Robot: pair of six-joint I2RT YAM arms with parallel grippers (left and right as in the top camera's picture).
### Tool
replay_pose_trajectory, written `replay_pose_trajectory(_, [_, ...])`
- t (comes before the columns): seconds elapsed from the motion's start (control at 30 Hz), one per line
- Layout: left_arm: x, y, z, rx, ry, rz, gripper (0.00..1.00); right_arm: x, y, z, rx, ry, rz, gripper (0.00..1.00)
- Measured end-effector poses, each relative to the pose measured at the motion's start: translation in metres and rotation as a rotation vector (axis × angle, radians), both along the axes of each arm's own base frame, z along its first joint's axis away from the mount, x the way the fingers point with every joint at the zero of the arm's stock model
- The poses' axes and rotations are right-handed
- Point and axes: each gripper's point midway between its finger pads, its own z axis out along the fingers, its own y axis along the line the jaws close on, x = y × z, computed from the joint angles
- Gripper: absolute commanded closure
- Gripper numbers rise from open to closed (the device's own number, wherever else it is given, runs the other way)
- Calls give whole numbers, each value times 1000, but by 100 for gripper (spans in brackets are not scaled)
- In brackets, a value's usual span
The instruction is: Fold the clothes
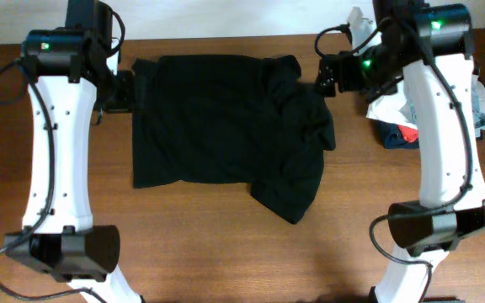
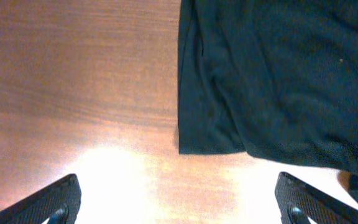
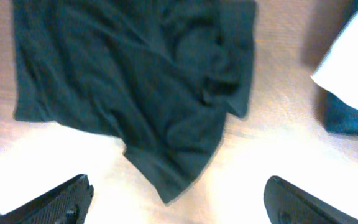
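Left gripper: jaws spread wide and empty. In the left wrist view both fingers are over bare wood, with a corner of the black top just ahead of them. It sits just beside the top's left side, toward the far-left corner of the table.

Right gripper: also wide open, holding nothing. In the right wrist view it is above the table, with the whole top ahead of the fingers. It's near the far edge, just off the top's bunched right shoulder. Neither gripper touches the cloth.

Black top: flat on the table between the arms, its upper hem close to the far edge. The left part is smooth. The right part is rumpled and doubled over, with one flap pointing toward the near edge.

Pile of other garments: white, navy and red, by the right edge near the far-right corner, apart from the top. In the right wrist view the white piece lies over the navy one.
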Motion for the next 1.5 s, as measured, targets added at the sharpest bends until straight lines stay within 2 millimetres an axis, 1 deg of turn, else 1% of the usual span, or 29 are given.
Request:
replay_pose_trajectory(0.1, [-11,0,16,-7,-34,13,1,-11,-8,15,-29,-30,-36,7])
replay_pose_trajectory(0.13, [-16,1,21,-9,-44,16,1,-16,-10,24,-31,-52,-48,7])
replay_pose_trajectory(0.23, [-36,1,41,-15,-75,25,1,-31,-15,49,-27,-117,-83,7])
replay_pose_trajectory(0.3, [-51,2,55,-22,-105,35,1,-46,-17,64,-21,-152,-99,7])
replay_pose_trajectory(0.37, [-62,2,65,-27,-135,44,1,-63,-19,72,-23,-169,-121,7])
replay_pose_trajectory(0.43, [-75,3,71,-33,-152,56,1,-82,-21,72,-38,-160,-146,7])
replay_pose_trajectory(0.5, [-85,4,69,-40,-152,73,1,-97,-23,62,-62,-124,-172,7])
replay_pose_trajectory(0.57, [-89,4,62,-46,-151,88,1,-107,-26,45,-91,-75,-204,7])
replay_pose_trajectory(0.67, [-88,4,41,-57,-153,117,0,-103,-28,17,-119,-28,-237,7])
replay_pose_trajectory(0.77, [-83,4,8,-68,-148,149,1,-93,-25,-14,-129,11,-252,8])
replay_pose_trajectory(0.87, [-78,3,-31,-72,-133,167,1,-86,-20,-45,-120,45,-255,9])
replay_pose_trajectory(0.97, [-71,3,-68,-75,-128,175,1,-81,-15,-76,-104,73,-253,10])
replay_pose_trajectory(1.0, [-72,3,-83,-74,-114,178,1,-82,-14,-86,-102,89,-251,10])
replay_pose_trajectory(1.03, [-70,3,-94,-75,-116,179,1,-81,-13,-95,-96,96,-250,10])
replay_pose_trajectory(1.07, [-69,3,-99,-76,-120,181,1,-81,-12,-103,-93,100,-249,10])
replay_pose_trajectory(1.1, [-67,3,-109,-76,-124,181,1,-81,-11,-113,-91,110,-246,10])
replay_pose_trajectory(1.23, [-66,3,-121,-79,-129,184,1,-80,-5,-137,-82,109,-232,10])
replay_pose_trajectory(1.33, [-67,3,-127,-78,-122,185,1,-83,4,-153,-80,114,-206,10])
replay_pose_trajectory(1.5, [-66,3,-135,-75,-104,185,1,-89,16,-170,-81,121,-172,11])
